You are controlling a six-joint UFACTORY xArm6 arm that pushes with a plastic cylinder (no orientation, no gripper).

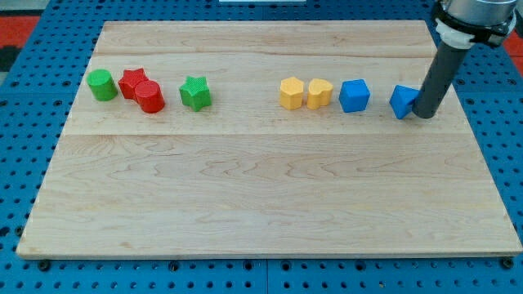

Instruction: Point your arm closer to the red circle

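While my tip (424, 115) sits at the view's right, touching the blue block (403, 101), the red circle (150, 96) lies far left — touching the red star (131, 82), beside the green cylinder (102, 85). No jaws, just a rod. Long leftward sweep needed, probably below the row to avoid bumping blocks.

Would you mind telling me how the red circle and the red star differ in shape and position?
The red circle is a round cylinder, while the red star has pointed edges. The red circle sits nearer the view's bottom and right, partly covering the red star, which lies behind it beside the green circle. Both are the same red, pressed together, and far from my tip, which is at the view's right against a blue block.
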